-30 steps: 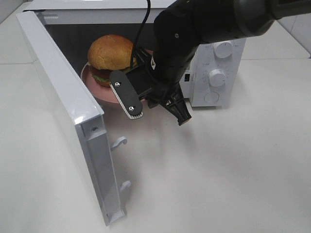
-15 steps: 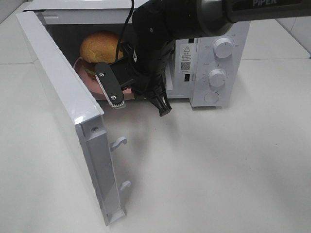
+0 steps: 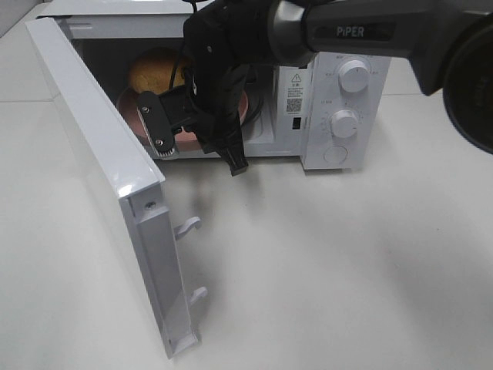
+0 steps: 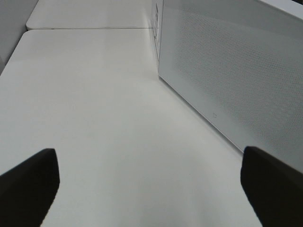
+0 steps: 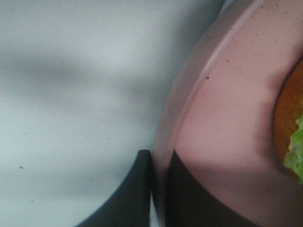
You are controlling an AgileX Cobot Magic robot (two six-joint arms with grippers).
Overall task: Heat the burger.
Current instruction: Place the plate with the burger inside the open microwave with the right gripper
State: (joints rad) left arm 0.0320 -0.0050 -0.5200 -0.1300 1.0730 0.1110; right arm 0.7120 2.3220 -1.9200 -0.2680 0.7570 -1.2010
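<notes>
Quick status from my side. My right claw is pinched down narrow on the rim of the pink plate, one finger on each side of the edge. The burger sits on that plate, and in my right wrist view I only catch its edge, a bit of bun and some green lettuce.

From the high camera, the burger is inside the microwave, toward the back left of the cavity, with the plate under it. My right arm reaches in through the opening and covers most of the plate, so I can't tell if the plate is sitting on the oven floor or just held above it. The door is swung wide open to the left, and the two knobs are on the front panel to the right of the opening.

My left claw is spread wide, holding nothing, well above the white bench. A white panel with a dotted mesh stands just beside it. The high camera doesn't show this claw.
</notes>
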